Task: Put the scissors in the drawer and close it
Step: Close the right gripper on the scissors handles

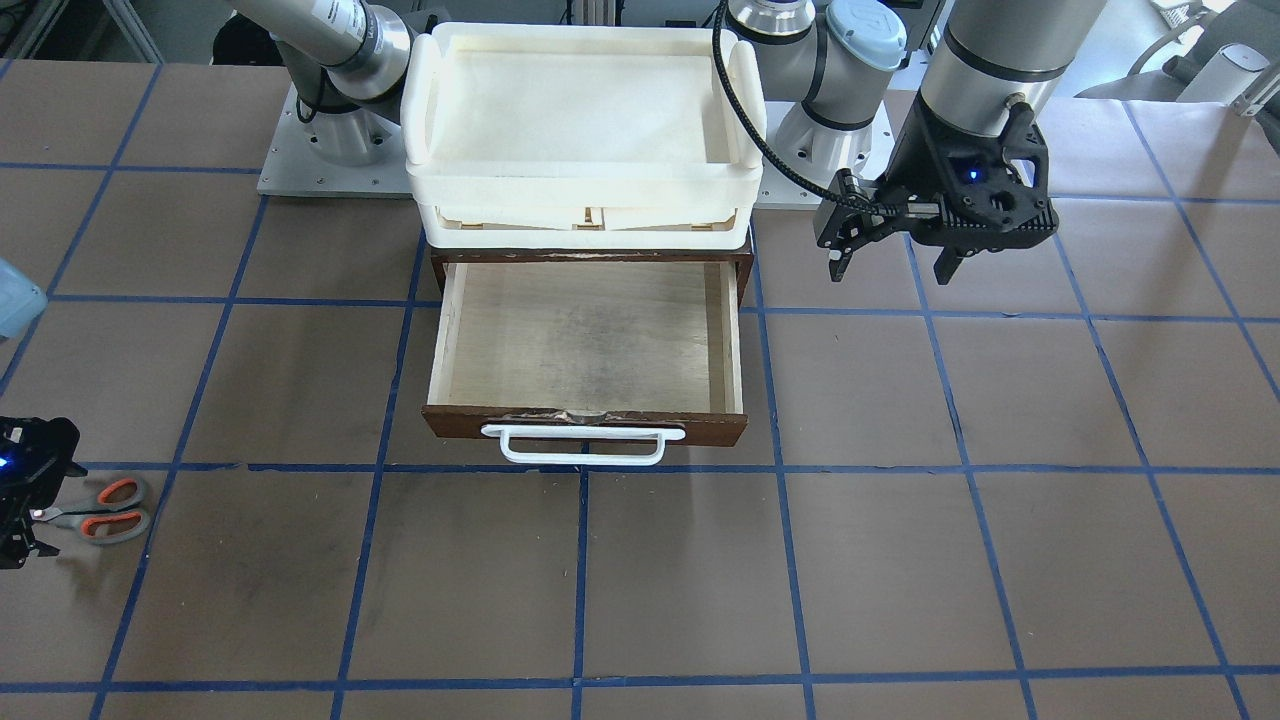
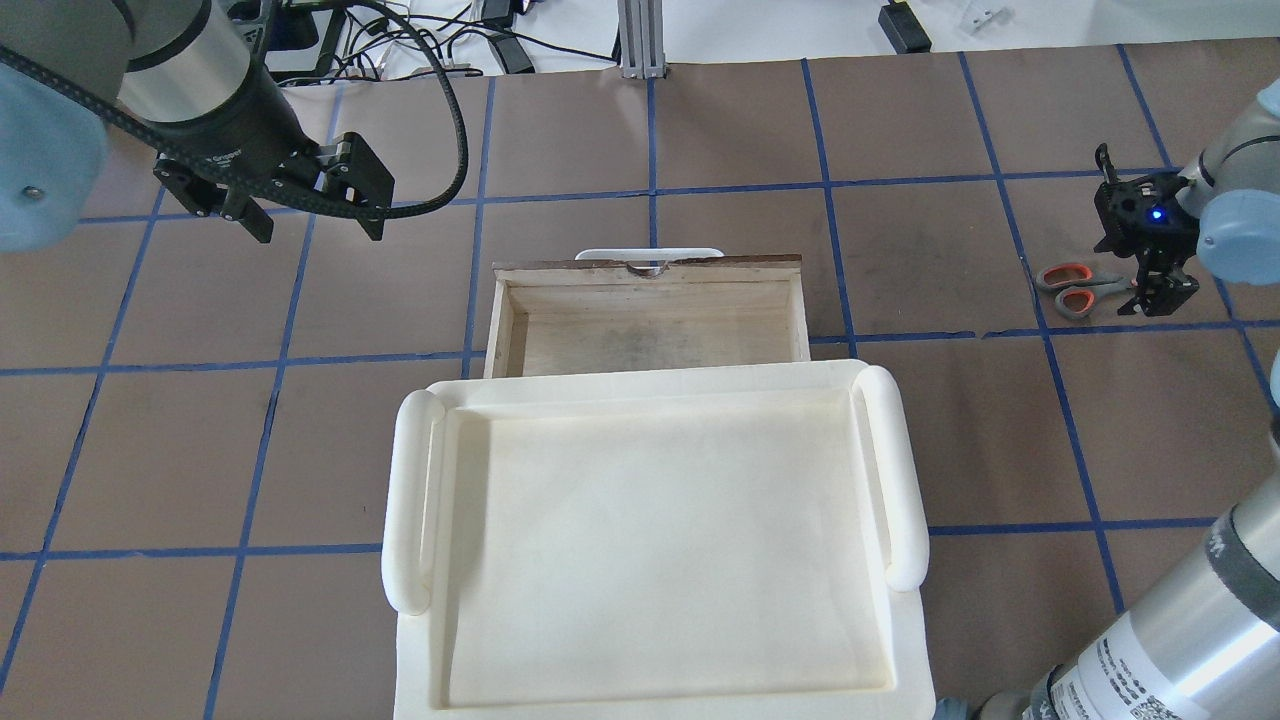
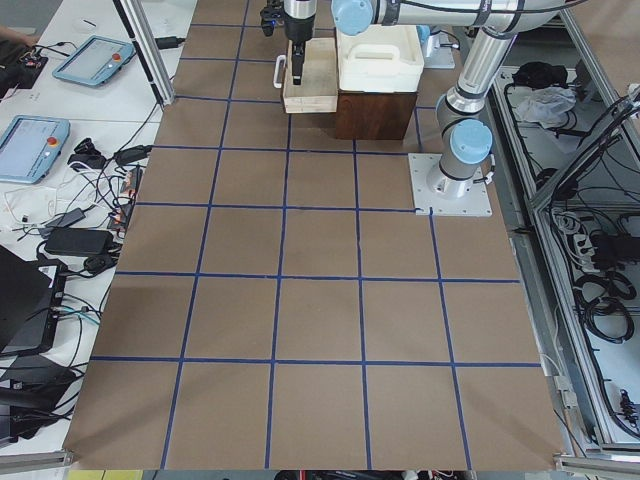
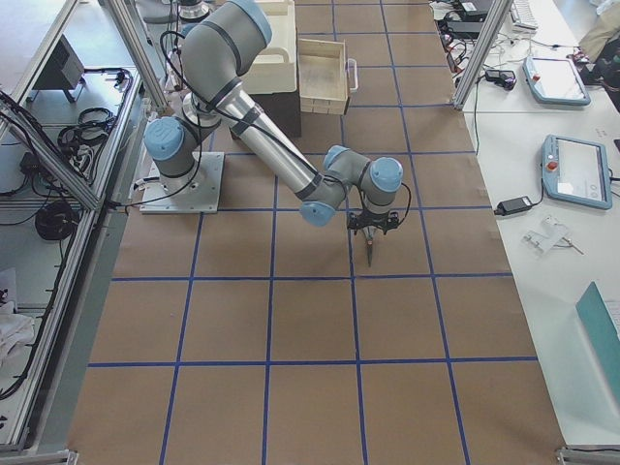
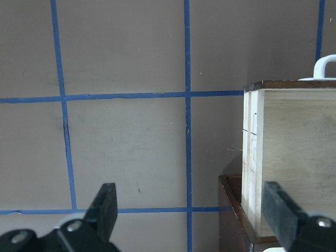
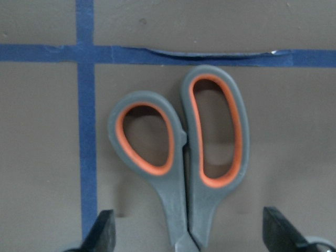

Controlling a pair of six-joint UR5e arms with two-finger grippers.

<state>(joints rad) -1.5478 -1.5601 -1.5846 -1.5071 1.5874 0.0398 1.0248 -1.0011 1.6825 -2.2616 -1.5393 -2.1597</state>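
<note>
The scissors (image 1: 105,510), with grey handles lined orange, lie flat on the table far to my right of the drawer; they also show in the overhead view (image 2: 1075,290) and the right wrist view (image 6: 184,157). My right gripper (image 6: 189,239) is open, low over them, with a finger on each side of the handle shanks near the pivot; it also shows in the overhead view (image 2: 1150,270). The blades stick out past it in the right view. The drawer (image 1: 440,340) is pulled open and empty, with its white handle (image 1: 583,445) in front. My left gripper (image 2: 318,230) is open and empty, raised beside the drawer.
A cream plastic tray (image 2: 410,500) sits on top of the dark wooden cabinet, above the drawer. In the left wrist view the drawer's plywood side (image 5: 289,157) is at right. Brown table with blue tape grid lines (image 1: 580,580) all around.
</note>
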